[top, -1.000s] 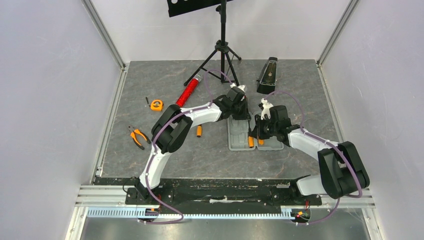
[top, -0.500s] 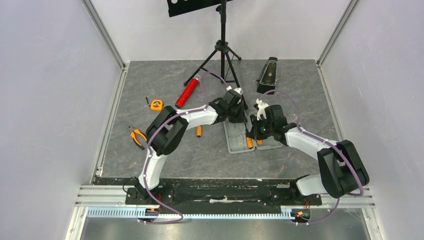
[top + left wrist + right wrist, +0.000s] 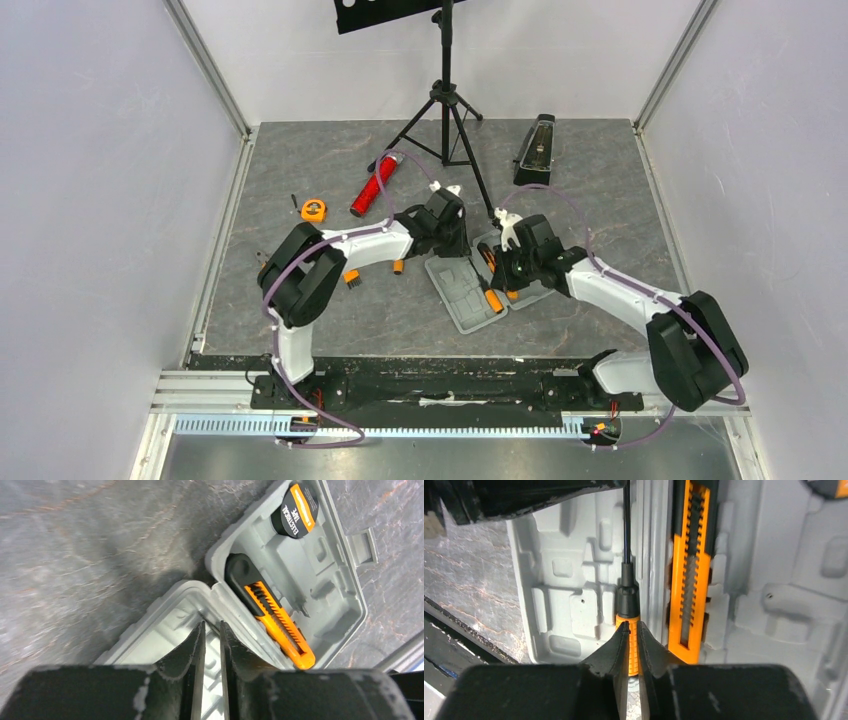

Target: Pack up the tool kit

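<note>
A: Item one, the tool kit's case and where it lies?
B: Grey case (image 3: 462,300), hinged, open flat and skewed, mid-table (image 3: 600,200), under both arms' wrists.
A: Contents?
B: One half: utility knife (image 3: 272,620), orange and black, in its recess beside the hinge; roll of electrical tape (image 3: 297,505) in the far corner. Other half: screwdriver (image 3: 626,600) lying along the hinge.
A: Right gripper (image 3: 631,627)?
B: Fingers almost shut just above the screwdriver's orange handle, not gripping it.
A: Left gripper (image 3: 212,630)?
B: Fingers nearly together, a thin slit between. The screwdriver's shaft tip runs into the slit. Cannot tell whether they clamp it.
A: Loose stock?
B: Tape measure (image 3: 313,209), orange, near the left edge, well apart from the case. Short orange-handled tool (image 3: 398,267) just left of the case.
A: Non-kit items?
B: Red cylinder (image 3: 375,187), black metronome (image 3: 535,150), tripod stand (image 3: 447,100), all behind the case
</note>
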`<act>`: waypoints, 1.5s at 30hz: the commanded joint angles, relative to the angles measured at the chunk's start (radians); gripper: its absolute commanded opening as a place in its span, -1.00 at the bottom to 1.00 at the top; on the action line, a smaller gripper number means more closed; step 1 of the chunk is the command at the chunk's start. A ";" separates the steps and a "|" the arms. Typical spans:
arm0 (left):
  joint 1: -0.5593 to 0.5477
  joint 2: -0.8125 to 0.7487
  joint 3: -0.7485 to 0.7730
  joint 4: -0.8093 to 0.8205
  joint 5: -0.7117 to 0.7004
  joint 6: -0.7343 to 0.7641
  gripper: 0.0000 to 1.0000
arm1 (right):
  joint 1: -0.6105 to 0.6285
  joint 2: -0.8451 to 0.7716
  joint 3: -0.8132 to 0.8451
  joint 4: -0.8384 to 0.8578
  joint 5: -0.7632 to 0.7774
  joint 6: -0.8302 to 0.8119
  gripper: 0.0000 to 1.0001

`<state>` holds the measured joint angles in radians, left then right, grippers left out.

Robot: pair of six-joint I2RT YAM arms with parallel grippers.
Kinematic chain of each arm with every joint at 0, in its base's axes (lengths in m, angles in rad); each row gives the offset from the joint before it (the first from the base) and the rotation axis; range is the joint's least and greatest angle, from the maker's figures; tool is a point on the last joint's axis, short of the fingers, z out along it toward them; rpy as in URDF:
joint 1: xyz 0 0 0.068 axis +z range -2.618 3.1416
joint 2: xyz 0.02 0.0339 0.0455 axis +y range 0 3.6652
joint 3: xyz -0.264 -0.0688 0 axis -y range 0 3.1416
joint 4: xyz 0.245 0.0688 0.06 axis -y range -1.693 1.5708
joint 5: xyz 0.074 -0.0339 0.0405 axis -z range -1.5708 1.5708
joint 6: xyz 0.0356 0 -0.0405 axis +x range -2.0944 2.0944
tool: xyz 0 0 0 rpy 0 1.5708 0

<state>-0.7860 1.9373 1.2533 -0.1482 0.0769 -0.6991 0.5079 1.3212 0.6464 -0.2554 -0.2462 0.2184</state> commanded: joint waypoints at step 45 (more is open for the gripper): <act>-0.001 -0.032 0.031 -0.035 -0.081 -0.048 -0.45 | 0.058 0.025 0.023 -0.035 0.069 -0.070 -0.65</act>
<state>-0.7822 1.9614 1.3010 -0.2291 0.0010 -0.6884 0.5560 1.3476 0.6743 -0.2966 -0.1959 0.1696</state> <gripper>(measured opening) 0.273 0.176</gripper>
